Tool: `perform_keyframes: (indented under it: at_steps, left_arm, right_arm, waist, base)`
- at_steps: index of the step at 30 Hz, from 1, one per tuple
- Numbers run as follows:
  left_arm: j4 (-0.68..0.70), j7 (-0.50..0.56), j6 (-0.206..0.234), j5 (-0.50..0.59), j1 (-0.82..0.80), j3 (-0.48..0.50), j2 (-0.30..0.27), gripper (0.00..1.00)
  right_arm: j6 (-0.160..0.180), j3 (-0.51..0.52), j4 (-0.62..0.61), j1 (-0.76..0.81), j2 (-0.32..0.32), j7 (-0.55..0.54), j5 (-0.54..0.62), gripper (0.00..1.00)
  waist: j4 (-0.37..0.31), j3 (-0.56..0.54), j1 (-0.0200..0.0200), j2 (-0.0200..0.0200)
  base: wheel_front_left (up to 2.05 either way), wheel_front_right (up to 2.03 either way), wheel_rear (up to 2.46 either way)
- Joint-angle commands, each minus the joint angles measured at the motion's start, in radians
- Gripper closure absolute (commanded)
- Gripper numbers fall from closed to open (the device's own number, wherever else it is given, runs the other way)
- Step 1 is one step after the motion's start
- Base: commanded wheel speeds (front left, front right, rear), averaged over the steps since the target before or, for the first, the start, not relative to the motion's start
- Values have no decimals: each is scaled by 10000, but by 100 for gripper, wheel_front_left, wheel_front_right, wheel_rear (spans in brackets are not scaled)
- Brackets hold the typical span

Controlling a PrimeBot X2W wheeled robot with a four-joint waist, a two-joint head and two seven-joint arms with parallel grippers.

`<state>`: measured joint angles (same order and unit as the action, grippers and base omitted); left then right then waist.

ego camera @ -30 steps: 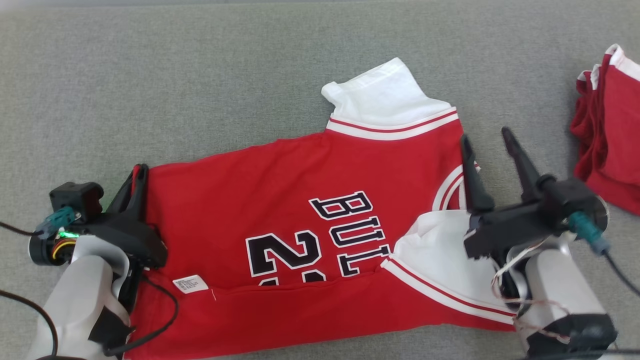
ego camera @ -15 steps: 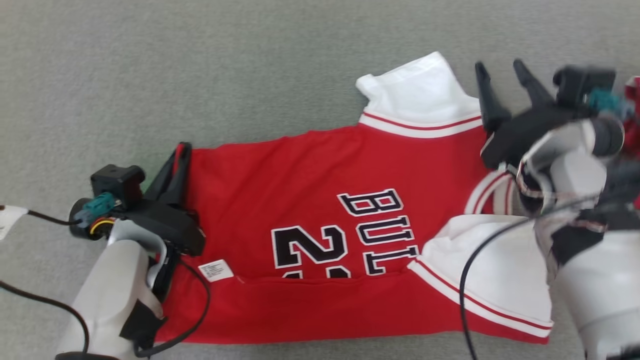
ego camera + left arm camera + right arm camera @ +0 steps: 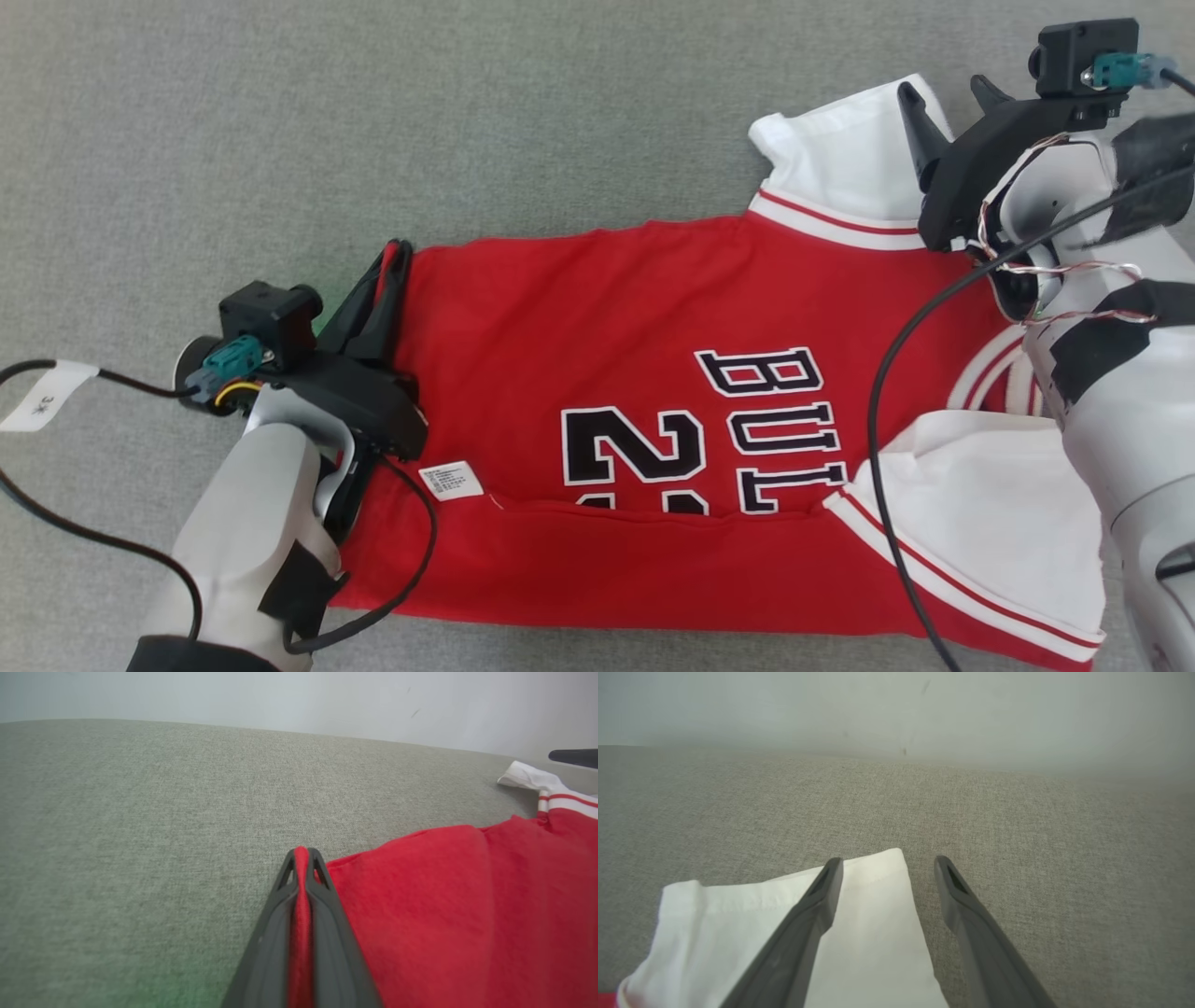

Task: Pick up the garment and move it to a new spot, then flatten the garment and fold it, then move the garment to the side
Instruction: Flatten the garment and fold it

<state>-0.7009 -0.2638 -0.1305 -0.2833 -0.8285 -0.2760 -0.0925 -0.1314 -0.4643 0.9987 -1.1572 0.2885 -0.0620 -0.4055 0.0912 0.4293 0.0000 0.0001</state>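
The big grey desk (image 3: 280, 140) is carrying everything, and its soft flat top is giving the cloth a place to spread out. The red garment (image 3: 607, 327) is lying across the middle of it, front side up, with its bottom hem on the robot's left and its white sleeves on the right. The long side nearest the robot is lying folded over and covering part of the black number, so the folding looks partly done. The far white sleeve (image 3: 840, 159) is sticking out past the red body, so I think it needs tucking in next. The right pincer (image 3: 945, 89) is hanging over that sleeve's end with its two fingers wide apart. One finger is sitting above the white cloth and the other above bare desk, probably getting ready to grab. The left pincer (image 3: 397, 252) is squeezing tight on the far corner of the hem, most likely to hold that end steady. A little white label (image 3: 451, 481) is lying near it.
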Motion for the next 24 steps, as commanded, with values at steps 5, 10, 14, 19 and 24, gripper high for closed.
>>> perform_keyframes:
  at_steps: [5,10,14,19,24]
  left_arm:
    - [18,-5,1,-149,-205,-204,81,100]
    - [-22,-5,1,-171,-234,-285,142,100]
    - [-83,-5,1,-211,-224,-276,147,100]
    - [-48,-5,1,-196,-232,-195,73,100]
    - [81,-5,1,-72,58,104,-50,100]
  right_arm:
    - [15,0,1093,-665,-103,-146,120,0]
    - [15,-54,1605,-938,-230,-59,75,74]
    - [15,-125,1935,-1093,-221,54,84,100]
    - [15,-103,2008,-1293,-257,598,-24,100]
    - [15,-298,1716,-994,-440,1240,-399,100]
  waist:
    - [265,233,0,-1]
    - [308,277,0,-1]
    - [271,282,0,-1]
    - [170,337,0,-1]
    - [-6,147,0,-1]
  base:
    - [0,0,0]
    - [0,0,0]
    - [0,0,0]
    - [0,0,0]
    - [0,0,0]
